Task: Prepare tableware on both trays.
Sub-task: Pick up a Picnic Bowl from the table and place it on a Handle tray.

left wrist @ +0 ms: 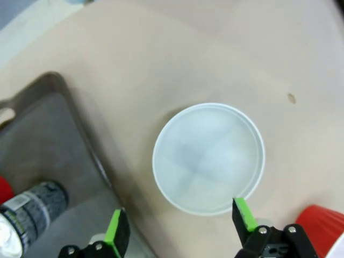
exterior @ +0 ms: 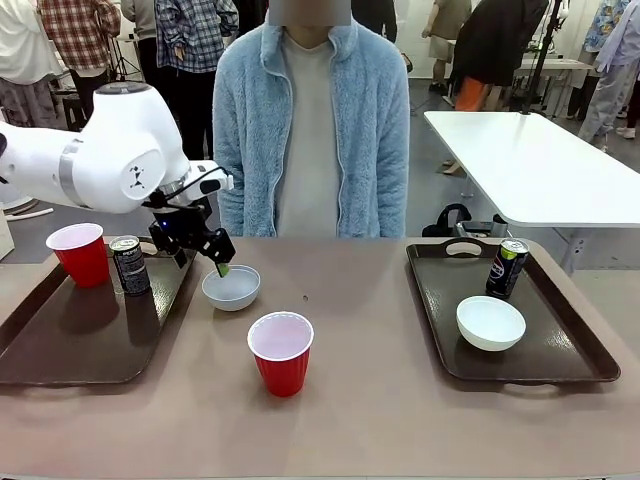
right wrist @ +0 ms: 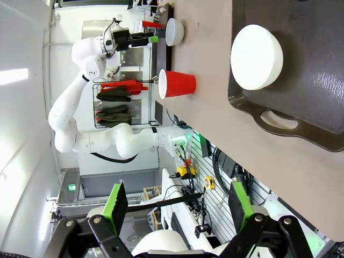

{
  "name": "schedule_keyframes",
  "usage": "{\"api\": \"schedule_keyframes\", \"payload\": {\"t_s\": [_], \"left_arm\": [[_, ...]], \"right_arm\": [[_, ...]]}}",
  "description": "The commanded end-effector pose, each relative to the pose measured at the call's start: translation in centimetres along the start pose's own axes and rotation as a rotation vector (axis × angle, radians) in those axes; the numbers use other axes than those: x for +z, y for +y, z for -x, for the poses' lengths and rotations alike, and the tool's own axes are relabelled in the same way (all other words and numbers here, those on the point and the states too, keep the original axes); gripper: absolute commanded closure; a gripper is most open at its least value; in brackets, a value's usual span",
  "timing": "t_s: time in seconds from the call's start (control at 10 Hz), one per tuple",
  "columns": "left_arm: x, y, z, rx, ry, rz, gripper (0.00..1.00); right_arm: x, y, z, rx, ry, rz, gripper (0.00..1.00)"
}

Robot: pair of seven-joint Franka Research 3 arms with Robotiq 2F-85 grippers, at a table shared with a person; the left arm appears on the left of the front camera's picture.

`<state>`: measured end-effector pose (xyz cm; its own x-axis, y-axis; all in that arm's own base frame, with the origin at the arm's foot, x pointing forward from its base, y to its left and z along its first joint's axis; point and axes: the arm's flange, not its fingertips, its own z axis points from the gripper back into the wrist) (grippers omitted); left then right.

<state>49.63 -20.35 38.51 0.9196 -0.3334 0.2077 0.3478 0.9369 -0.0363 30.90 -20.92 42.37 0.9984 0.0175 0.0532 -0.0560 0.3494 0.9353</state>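
Observation:
My left gripper (exterior: 204,257) hangs open just above the left rim of a small white bowl (exterior: 231,288) that sits on the table beside the left tray (exterior: 70,345). In the left wrist view the bowl (left wrist: 208,158) lies ahead of the open gripper (left wrist: 180,223), which holds nothing. The left tray carries a red cup (exterior: 80,253) and a black can (exterior: 130,265). A second red cup (exterior: 281,352) stands on the table's middle. The right tray (exterior: 560,340) holds a black can (exterior: 507,268) and a white bowl (exterior: 490,322). My right gripper (right wrist: 177,204) is open and well away from that bowl (right wrist: 257,56).
A person in a pale blue fleece (exterior: 310,120) stands at the far side of the table, hands out of sight. A white table (exterior: 540,165) stands behind on the right. Bare tabletop lies between the two trays and along the front edge.

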Motion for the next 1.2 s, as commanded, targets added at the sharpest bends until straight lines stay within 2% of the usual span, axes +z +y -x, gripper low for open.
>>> {"api": "schedule_keyframes", "payload": {"t_s": [0.0, 0.3, 0.6, 0.7, 0.9, 1.0, 1.1], "left_arm": [[-2.2, -0.2, -0.3, -0.006, -0.008, 0.017, 0.00], [-4.0, 0.1, -1.0, 0.013, -0.030, 0.016, 0.00], [-4.6, 0.7, -1.3, 0.048, -0.035, 0.011, 0.83], [-4.7, 0.8, -1.4, 0.059, -0.023, -0.002, 1.00], [-4.7, 0.7, -1.5, 0.072, -0.007, -0.038, 1.00], [-4.6, 0.8, -1.4, 0.089, 0.002, -0.062, 0.89], [-4.6, 0.9, -1.5, 0.108, 0.011, -0.082, 0.98]], "right_arm": [[0.0, 0.0, 0.2, 0.011, 0.007, -0.004, 0.01], [0.0, 0.0, 0.2, 0.011, 0.007, -0.004, 0.01], [0.0, 0.0, 0.2, 0.011, 0.007, -0.004, 0.01], [0.0, 0.0, 0.2, 0.011, 0.007, -0.004, 0.01], [0.0, 0.0, 0.2, 0.011, 0.007, -0.004, 0.01], [0.0, 0.0, 0.2, 0.011, 0.007, -0.004, 0.01], [0.0, 0.0, 0.2, 0.011, 0.007, -0.004, 0.01]]}}
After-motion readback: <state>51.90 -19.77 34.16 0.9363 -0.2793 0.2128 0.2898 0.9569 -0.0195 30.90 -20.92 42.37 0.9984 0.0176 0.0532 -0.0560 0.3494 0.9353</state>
